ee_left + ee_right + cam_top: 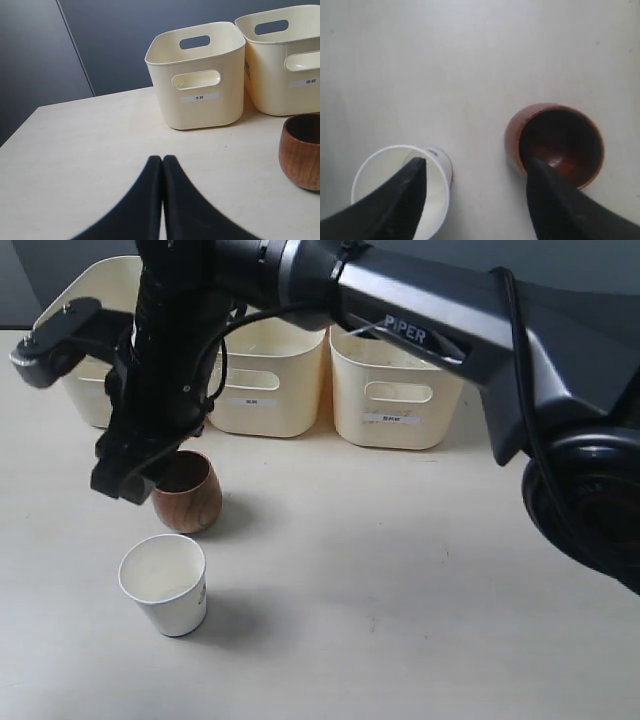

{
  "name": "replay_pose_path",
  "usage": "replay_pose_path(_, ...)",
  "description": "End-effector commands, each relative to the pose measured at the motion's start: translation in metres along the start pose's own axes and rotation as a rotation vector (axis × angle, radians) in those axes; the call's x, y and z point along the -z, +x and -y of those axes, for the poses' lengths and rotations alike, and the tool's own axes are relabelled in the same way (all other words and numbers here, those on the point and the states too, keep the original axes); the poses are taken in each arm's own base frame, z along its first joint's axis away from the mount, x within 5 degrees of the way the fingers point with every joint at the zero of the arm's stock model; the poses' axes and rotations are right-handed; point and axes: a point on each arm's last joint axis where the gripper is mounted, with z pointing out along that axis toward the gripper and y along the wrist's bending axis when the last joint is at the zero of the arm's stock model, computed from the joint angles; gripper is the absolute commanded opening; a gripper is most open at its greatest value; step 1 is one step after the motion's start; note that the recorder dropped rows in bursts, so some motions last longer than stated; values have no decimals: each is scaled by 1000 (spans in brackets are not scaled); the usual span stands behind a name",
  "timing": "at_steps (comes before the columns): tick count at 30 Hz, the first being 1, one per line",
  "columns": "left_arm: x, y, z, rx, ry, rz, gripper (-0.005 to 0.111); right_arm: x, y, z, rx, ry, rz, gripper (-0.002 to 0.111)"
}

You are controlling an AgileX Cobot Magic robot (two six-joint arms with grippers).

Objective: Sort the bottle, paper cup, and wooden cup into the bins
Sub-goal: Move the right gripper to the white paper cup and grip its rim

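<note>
The wooden cup stands upright in front of the bins, its dark inside showing in the right wrist view. The white paper cup stands upright nearer the front edge and shows again in the right wrist view. My right gripper hangs open above both, one finger over each cup, holding nothing. In the exterior view the right gripper is by the wooden cup's rim. My left gripper is shut and empty, low over the table, with the wooden cup off to one side. The bottle is out of view.
Three cream bins line the back: the left bin partly behind the arm, the middle bin and the right bin. The left wrist view faces one labelled bin and part of a second bin. The right arm spans the scene.
</note>
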Motion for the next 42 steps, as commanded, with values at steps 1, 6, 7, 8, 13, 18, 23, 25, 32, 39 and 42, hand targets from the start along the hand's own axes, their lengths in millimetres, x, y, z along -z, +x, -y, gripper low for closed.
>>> replay_pose_path(1,0,-2,0,3,4,6,0,-10,15,-12,29,9,-98,57)
replay_pose_path(6,0,-2,0,3,4,6,0,-16,20,-14,17,-11,-121,57)
replay_pose_path(7,0,-2,0,3,4,6,0,-17,21,-14,16,-21,-122,57)
replay_pose_path(8,0,-2,0,3,4,6,0,-17,21,-15,15,-22,-121,57)
replay_pose_path(13,0,-2,0,3,4,6,0,-23,22,-14,10,-27,-133,57)
replay_pose_path(18,0,-2,0,3,4,6,0,-39,27,-10,7,-32,-169,57)
replay_pose_path(23,0,-2,0,3,4,6,0,-39,27,-10,6,-29,-170,57)
replay_pose_path(25,0,-2,0,3,4,6,0,-39,27,-10,6,-29,-170,57)
replay_pose_path(32,0,-2,0,3,4,6,0,-39,26,-10,3,-34,-167,57)
replay_pose_path(39,0,-2,0,3,4,6,0,-39,26,-11,-3,-47,-160,57)
replay_pose_path(42,0,-2,0,3,4,6,0,-39,26,-11,-3,-47,-160,57)
